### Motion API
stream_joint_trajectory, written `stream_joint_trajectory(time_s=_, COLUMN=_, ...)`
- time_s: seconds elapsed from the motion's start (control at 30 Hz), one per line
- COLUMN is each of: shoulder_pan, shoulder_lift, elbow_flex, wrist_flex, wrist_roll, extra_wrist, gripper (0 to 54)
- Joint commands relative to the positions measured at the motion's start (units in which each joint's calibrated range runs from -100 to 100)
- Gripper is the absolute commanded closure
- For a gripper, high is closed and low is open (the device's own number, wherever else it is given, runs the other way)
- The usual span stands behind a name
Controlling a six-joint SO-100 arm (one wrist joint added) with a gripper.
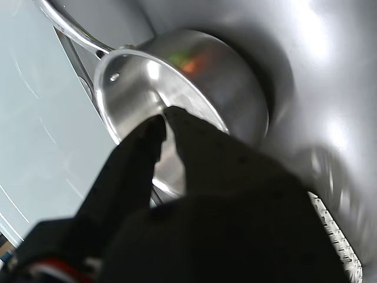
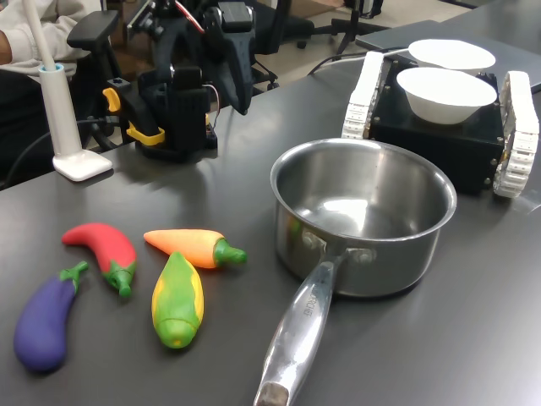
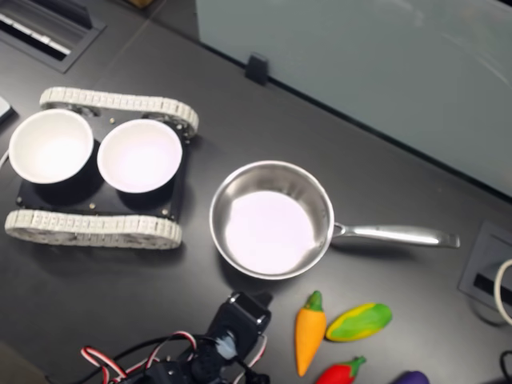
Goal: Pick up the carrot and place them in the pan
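While the carrot lies untouched on the tabletop beside the corn, left of the empty pan in the first exterior view, the gripper shows its jaws seemingly near-closed on nothing, though blur hampers judgement. Widen them first, then descend across the carrot's thick middle.

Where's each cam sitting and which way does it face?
Wrist view: on the arm, looking past the gripper at the pan.
First exterior view: low at table edge, facing the arm base across pan and carrot.
Second exterior view: overhead, looking down; arm at bottom edge.
Both exterior views share pan, carrot, two white bowls.
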Motion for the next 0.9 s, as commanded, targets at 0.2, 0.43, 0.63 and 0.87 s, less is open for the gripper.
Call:
stream_joint_trajectory(time_s=0.2, shoulder_pan=9.26, shoulder_lift=11.81, elbow_flex=-12.14, wrist_flex=-2.49, wrist_roll=7.77, extra_wrist=-4.81, gripper=48.5)
stream_joint_trajectory(time_s=0.43, shoulder_pan=16.03, shoulder_lift=20.33, elbow_flex=-19.5, wrist_flex=-0.02, wrist_roll=14.95, extra_wrist=-10.1, gripper=40.9)
stream_joint_trajectory(time_s=0.63, shoulder_pan=20.62, shoulder_lift=24.64, elbow_flex=-22.32, wrist_flex=1.0, wrist_roll=20.71, extra_wrist=-12.62, gripper=35.0)
stream_joint_trajectory(time_s=0.87, shoulder_pan=25.78, shoulder_lift=28.26, elbow_flex=-22.68, wrist_flex=1.34, wrist_roll=28.08, extra_wrist=-15.65, gripper=28.3)
